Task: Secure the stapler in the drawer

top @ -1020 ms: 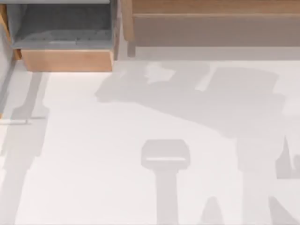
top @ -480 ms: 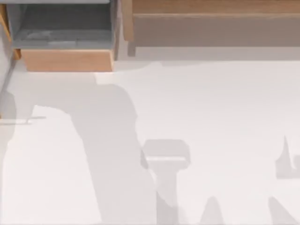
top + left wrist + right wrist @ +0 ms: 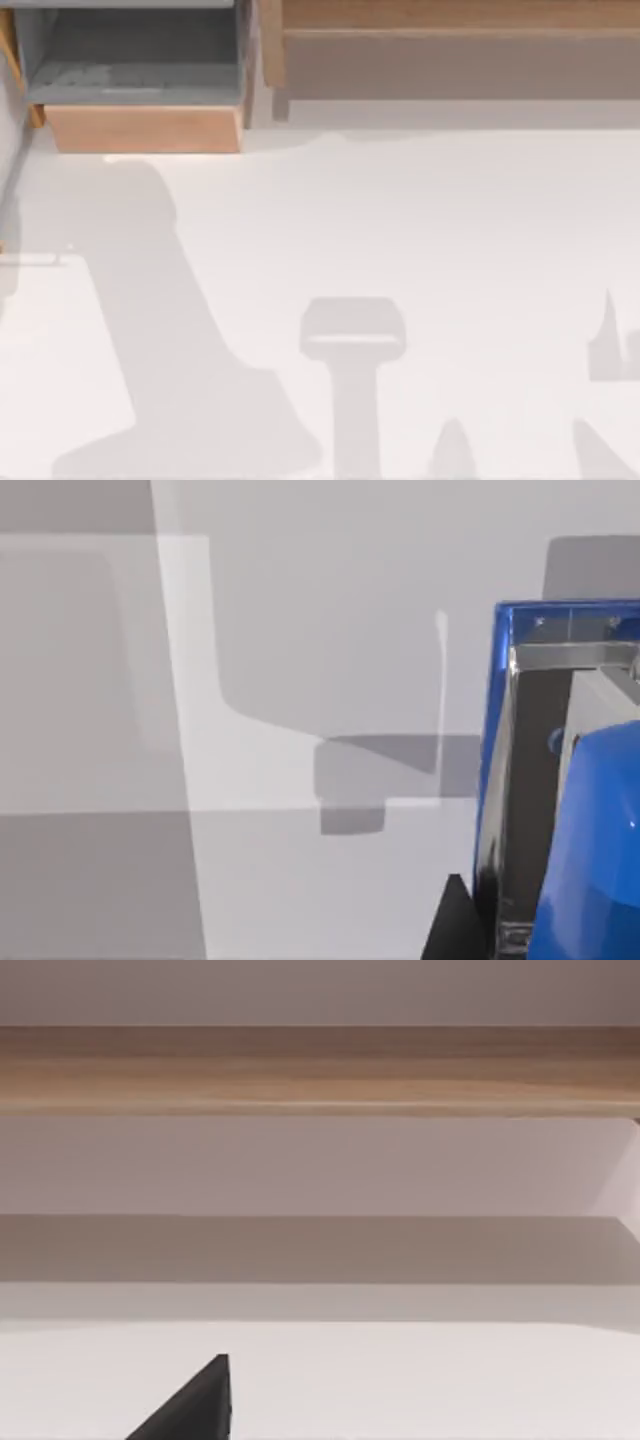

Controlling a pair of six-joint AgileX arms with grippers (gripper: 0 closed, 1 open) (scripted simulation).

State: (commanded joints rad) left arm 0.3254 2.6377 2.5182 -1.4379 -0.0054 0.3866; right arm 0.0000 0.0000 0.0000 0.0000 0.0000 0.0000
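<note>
White surface (image 3: pixel 450 230) fills top view w/ arm shadows; the drawer (image 3: pixel 140 128) sits pulled out at top-left corner, grey inside, tan front panel, beside the long wooden shelf (image 3: pixel 450 50). Left wrist view has what top view lacks: the stapler (image 3: pixel 590 810), blue, close up at left hand, dark fingertip (image 3: pixel 450 925) just beside it; grip state can't be told. Right wrist view faces shelf, w/ one dark fingertip (image 3: pixel 195 1405); right hand's state can't be told either.

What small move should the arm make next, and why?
Probably carry the stapler, which the left gripper seems to hold above the table, toward the drawer at the table's far left: it stands open with no stapler inside. The right gripper idles facing the shelf.
</note>
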